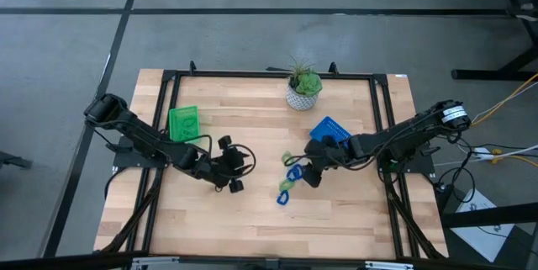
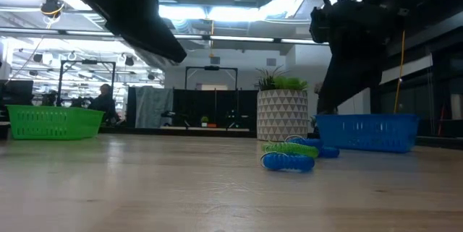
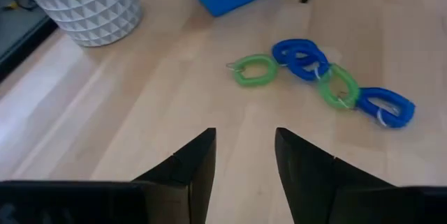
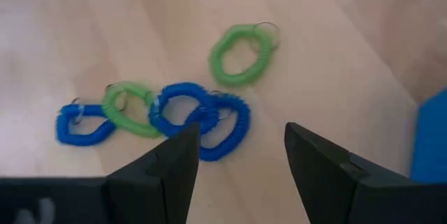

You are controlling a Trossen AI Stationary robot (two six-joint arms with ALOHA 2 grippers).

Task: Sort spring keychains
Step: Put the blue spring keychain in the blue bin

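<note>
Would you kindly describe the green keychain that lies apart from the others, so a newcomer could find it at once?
Start at the white patterned plant pot at the table's far edge, then come toward the blue tray and the small cluster of keychains beside it. The lone green keychain lies at the pot end of that cluster. Unlike the other green keychain, which overlaps the blue keychains, it touches nothing.

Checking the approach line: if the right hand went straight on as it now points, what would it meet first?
Probably the two overlapping blue keychains, just ahead of the open right hand; depth is hard to judge.
</note>
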